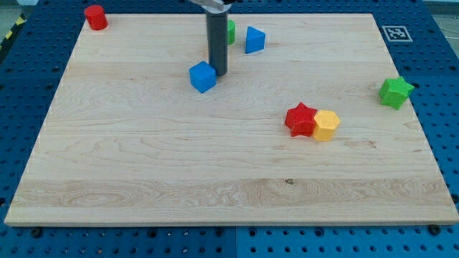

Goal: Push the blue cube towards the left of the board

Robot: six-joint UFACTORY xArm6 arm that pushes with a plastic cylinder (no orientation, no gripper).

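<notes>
The blue cube (203,77) lies on the wooden board (143,165), left of centre in the upper part of the view. My rod comes down from the view's top edge, and my tip (219,73) stands right beside the cube's right side, touching it or nearly so. The rod partly hides a green block (231,31) behind it.
A blue triangular block (254,39) lies to the upper right of my tip. A red cylinder (95,16) stands at the board's top left corner. A red star (301,119) touches a yellow hexagonal block (325,125) right of centre. A green star (395,92) sits near the right edge.
</notes>
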